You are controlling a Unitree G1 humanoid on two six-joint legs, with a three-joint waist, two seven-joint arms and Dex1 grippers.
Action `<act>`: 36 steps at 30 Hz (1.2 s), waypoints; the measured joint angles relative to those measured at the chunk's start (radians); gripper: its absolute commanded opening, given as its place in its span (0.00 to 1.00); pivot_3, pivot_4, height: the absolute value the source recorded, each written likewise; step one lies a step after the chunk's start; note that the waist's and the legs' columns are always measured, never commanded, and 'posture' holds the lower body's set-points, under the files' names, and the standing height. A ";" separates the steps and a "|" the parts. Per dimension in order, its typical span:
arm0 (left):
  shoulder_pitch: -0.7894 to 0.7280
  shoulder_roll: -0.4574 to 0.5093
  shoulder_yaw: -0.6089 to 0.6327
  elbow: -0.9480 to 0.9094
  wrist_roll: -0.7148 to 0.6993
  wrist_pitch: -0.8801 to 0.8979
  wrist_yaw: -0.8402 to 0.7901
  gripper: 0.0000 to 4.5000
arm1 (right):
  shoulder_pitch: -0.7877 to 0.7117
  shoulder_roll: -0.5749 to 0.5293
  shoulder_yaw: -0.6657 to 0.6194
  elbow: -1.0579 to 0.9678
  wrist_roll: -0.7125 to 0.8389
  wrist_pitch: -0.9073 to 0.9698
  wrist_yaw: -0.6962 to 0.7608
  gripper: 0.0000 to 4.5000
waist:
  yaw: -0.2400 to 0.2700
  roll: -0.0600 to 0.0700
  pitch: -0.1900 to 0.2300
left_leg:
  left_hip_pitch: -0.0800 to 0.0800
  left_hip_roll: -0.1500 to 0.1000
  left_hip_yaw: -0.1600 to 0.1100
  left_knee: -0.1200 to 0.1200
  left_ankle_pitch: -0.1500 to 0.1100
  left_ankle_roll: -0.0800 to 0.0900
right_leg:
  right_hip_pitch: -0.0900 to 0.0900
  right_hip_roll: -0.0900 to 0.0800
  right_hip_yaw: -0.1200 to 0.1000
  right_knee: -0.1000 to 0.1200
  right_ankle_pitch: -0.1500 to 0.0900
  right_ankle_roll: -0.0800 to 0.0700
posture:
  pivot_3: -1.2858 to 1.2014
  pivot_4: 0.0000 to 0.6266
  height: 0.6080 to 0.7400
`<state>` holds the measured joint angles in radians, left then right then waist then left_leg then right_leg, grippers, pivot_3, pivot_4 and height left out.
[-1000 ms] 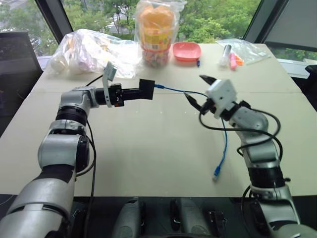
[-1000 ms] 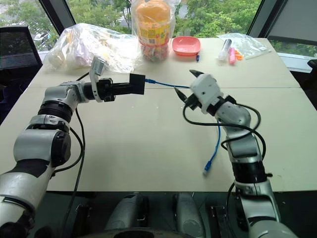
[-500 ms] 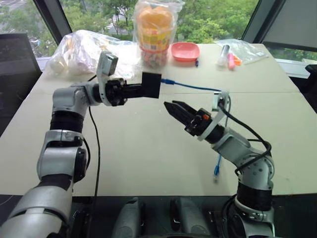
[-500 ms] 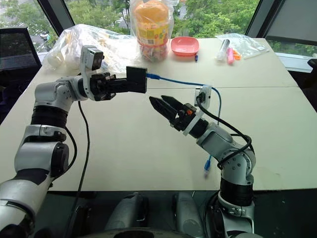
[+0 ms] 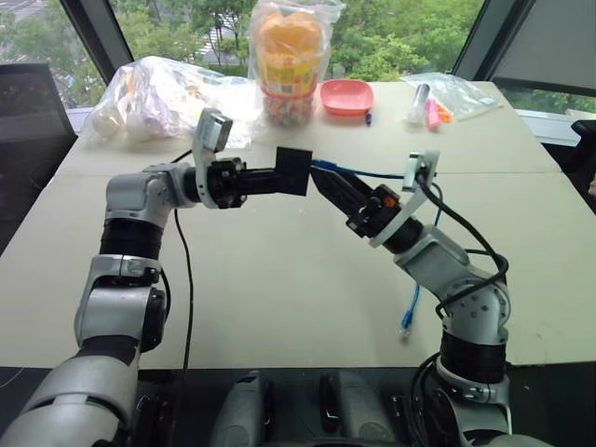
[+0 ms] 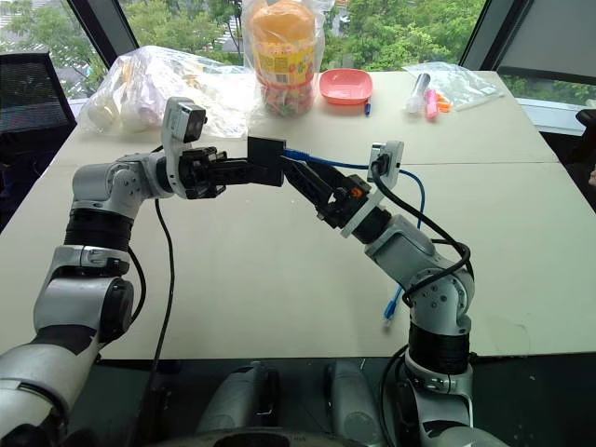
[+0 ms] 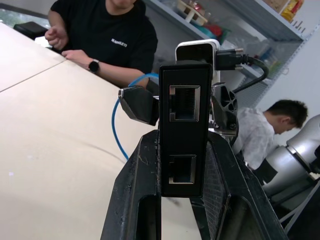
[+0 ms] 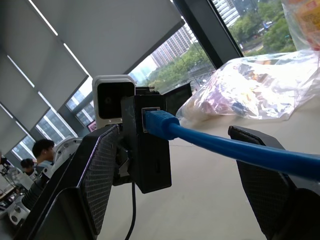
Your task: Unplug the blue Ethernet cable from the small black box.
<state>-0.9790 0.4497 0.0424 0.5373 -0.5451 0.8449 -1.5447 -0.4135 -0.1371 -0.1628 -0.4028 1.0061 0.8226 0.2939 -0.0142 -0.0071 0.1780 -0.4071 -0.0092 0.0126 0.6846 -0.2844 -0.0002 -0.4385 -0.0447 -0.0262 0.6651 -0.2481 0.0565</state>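
Since a moment ago our right gripper has swung in from far out at three o'clock, right up to the box. Our left gripper is shut tight on the box and holds it up over the table. Our right fingers are open, one on each side of the cable, not squeezing yet. The cable is plugged into the box, then droops down to the table at about four o'clock. We think the cable is light and bendy. The plug is hard and small, with a clip that may snap. We should pinch the plug, not the cord.
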 measured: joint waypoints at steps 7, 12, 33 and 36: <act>0.019 0.002 -0.014 -0.010 -0.007 0.001 0.004 0.11 | 0.000 0.000 0.013 0.000 0.002 -0.014 -0.001 0.29 | 0.000 0.000 0.000 | 0.000 0.000 0.000 0.000 0.000 0.000 | 0.000 0.000 0.000 0.000 0.000 0.000 | 0.52 0.24 1.00; 0.025 0.009 -0.017 -0.011 -0.024 0.004 0.004 0.11 | 0.001 0.000 0.020 -0.003 0.017 -0.031 0.009 0.01 | 0.000 0.000 0.000 | 0.000 0.000 0.000 0.000 0.000 0.000 | 0.000 0.000 0.000 0.000 0.000 0.000 | 0.52 0.24 1.00; -0.083 0.141 0.082 0.204 -0.017 -0.109 0.064 0.11 | 0.040 -0.200 -0.179 0.212 -0.002 -0.110 0.008 0.01 | 0.004 -0.002 0.000 | 0.000 0.000 0.001 -0.001 -0.002 0.003 | 0.000 0.000 0.000 -0.001 0.000 0.000 | 0.52 0.24 1.00; -0.040 0.084 0.024 0.159 0.049 -0.200 0.115 0.11 | 0.011 -0.195 -0.157 0.237 -0.026 -0.113 -0.002 0.01 | 0.003 -0.002 0.000 | 0.000 0.000 0.002 0.000 -0.001 0.003 | 0.001 -0.001 0.001 -0.001 0.000 0.001 | 0.52 0.24 1.00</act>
<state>-1.0192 0.5337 0.0666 0.6959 -0.4960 0.6448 -1.4297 -0.4020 -0.3321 -0.3195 -0.1658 0.9804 0.7096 0.2920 -0.0111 -0.0094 0.1781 -0.4069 -0.0093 0.0144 0.6847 -0.2859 0.0026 -0.4378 -0.0457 -0.0254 0.6638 -0.2483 0.0570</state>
